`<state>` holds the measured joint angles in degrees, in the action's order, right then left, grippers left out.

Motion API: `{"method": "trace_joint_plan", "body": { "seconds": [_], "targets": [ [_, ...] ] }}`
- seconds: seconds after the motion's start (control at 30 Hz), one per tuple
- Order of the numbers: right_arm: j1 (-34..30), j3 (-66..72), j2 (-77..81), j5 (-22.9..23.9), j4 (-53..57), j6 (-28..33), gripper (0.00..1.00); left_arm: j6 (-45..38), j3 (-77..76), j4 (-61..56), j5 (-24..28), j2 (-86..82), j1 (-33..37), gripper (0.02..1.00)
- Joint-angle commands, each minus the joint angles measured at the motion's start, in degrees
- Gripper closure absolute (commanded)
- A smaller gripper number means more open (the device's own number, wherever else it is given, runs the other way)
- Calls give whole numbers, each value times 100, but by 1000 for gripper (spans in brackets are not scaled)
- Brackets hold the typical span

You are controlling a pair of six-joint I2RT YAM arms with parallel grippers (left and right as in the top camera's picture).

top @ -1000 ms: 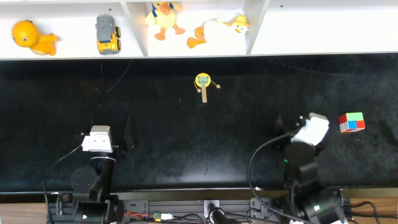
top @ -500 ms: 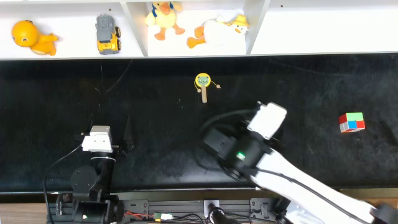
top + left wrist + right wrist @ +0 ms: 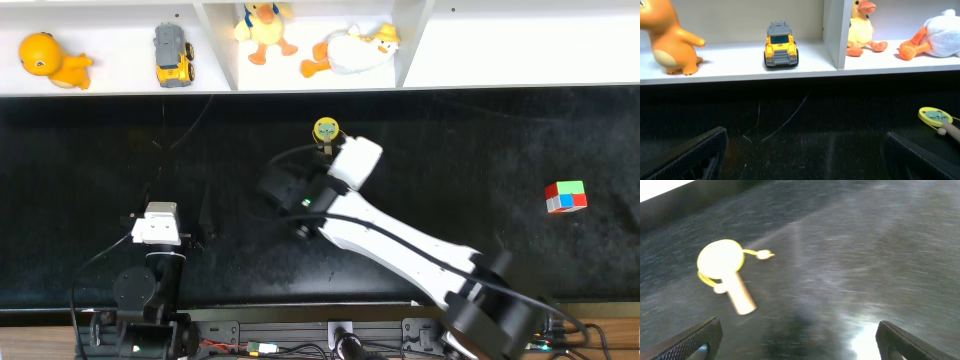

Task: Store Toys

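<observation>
Reaching across the black table, the right arm carries its right gripper close over the rattle drum, which lies flat at 12 o'clock of the table's middle, just short of the white shelf, its wooden handle pointing toward 6 o'clock. The gripper's fingers stand wide apart with nothing between them. The left gripper is parked at 8 o'clock, fingers likewise apart and empty. The colour cube waits at 3 o'clock, well apart from both arms. In the right wrist view the rattle sits toward one finger, not midway, and closing from here would catch only air above the toy. The handle is thin and low on the mat, so a shallow descent could close on air, and a glancing touch could roll it. A second ago this arm was folded at 4 o'clock near the cube. Half a second ago it had swung to the middle, and now it is stretched up to the rattle. The left arm, rattle, cube and shelved toys have not moved.
</observation>
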<state>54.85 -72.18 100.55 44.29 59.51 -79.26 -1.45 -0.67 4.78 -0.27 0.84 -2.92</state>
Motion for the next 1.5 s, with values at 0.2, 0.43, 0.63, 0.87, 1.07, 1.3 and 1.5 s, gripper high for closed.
{"method": "trace_joint_plan", "body": {
  "seconds": [0.2,0.43,0.63,0.87,1.07,1.3,1.5],
  "targets": [
    [-155,-713,702,-664,-682,1530,5,-17,20,9,-28,-68,7,23],
    [-608,-1014,968,-1353,-715,2575,7,-17,20,9,-31,-68,7,20],
    [-1003,-1019,1169,-2092,-1128,3108,7,-17,20,9,-28,-68,7,20],
    [-1075,-1019,1357,-2424,-1180,3115,5,-17,20,9,-28,-68,7,20],
    [-1075,-1019,1517,-2496,-1174,3200,1,-17,20,9,-28,-68,7,20],
    [-1102,-1019,1598,-2481,-1154,3193,7,-17,20,9,-31,-68,7,20],
    [-1158,-1019,1609,-2430,-1154,3193,439,-17,20,9,-31,-68,7,20]
  ]
}}
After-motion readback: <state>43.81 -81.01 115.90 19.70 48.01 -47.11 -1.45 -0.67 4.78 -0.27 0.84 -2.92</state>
